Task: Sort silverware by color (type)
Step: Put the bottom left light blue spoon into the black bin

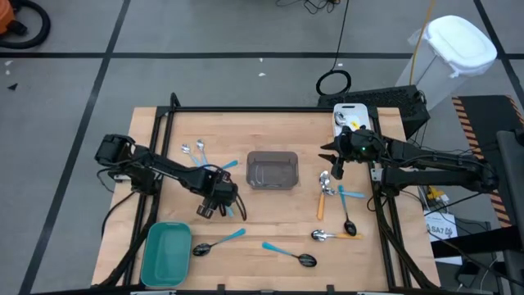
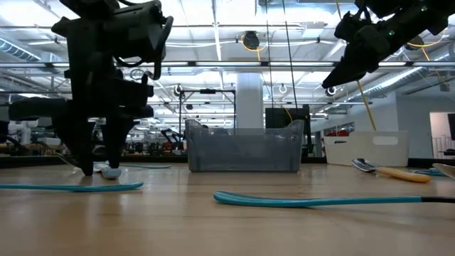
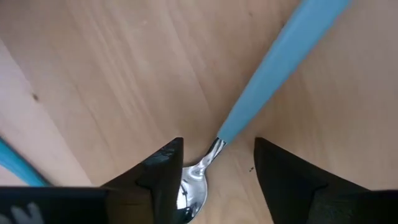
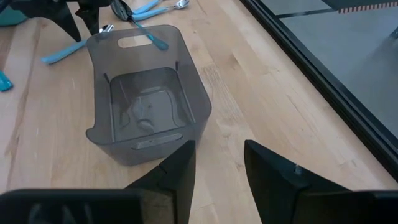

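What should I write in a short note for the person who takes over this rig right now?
Left hand: open, down at the table, its fingers on either side of a silver spoon with a blue handle; not gripped yet.
Right hand: open, empty, raised above the table right of the grey bin.
Teal tray: front left; no spoon shows in it.
Spoons: three at the back left, two along the front, a mixed cluster on the right.
Done: one silver spoon in the white tray at the back right. Left: all other spoons.
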### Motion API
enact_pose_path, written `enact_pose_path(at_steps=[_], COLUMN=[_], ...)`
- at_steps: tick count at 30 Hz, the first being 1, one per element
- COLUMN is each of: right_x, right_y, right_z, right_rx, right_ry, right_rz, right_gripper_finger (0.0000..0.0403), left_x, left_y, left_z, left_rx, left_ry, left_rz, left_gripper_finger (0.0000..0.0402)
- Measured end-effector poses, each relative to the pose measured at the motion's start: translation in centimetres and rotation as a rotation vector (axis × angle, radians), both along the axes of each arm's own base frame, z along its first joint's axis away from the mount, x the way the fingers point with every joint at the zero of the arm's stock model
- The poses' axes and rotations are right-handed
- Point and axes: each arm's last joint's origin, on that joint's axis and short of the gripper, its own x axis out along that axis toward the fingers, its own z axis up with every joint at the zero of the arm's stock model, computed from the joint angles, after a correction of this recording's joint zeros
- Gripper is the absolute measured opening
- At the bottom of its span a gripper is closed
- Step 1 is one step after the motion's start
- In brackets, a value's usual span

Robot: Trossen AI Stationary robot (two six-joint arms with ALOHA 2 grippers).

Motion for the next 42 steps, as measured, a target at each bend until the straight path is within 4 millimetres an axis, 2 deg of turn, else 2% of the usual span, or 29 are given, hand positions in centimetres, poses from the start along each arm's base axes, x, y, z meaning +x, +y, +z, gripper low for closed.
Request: enact_pose_path(at_steps=[9, 24, 33, 42], right_x=[0.0, 0.0, 0.0, 0.0], right_y=[0.0, 0.0, 0.0, 0.0], right_z=[0.0, 0.0, 0.0, 0.0], right_rx=[0.002, 0.002, 0.002, 0.001], right_ry=[0.003, 0.003, 0.003, 0.003], right_rz=[0.000, 0.001, 0.000, -0.001], right_gripper_finger=[0.0132, 0.0132, 0.0132, 0.0132], left_x=[0.1, 0.2, 0.1, 0.1], left_y=[0.2, 0.1, -0.3, -0.7], left_z=[-0.2, -0.2, 0.3, 0.9], left_rx=[-0.060, -0.076, -0.069, -0.062], left_ry=[0.005, -0.018, -0.054, -0.066], left_rz=[-0.033, 0.072, 0.181, 0.218], left_gripper_finger=[0.0095, 0.0010, 0.0004, 0.0002])
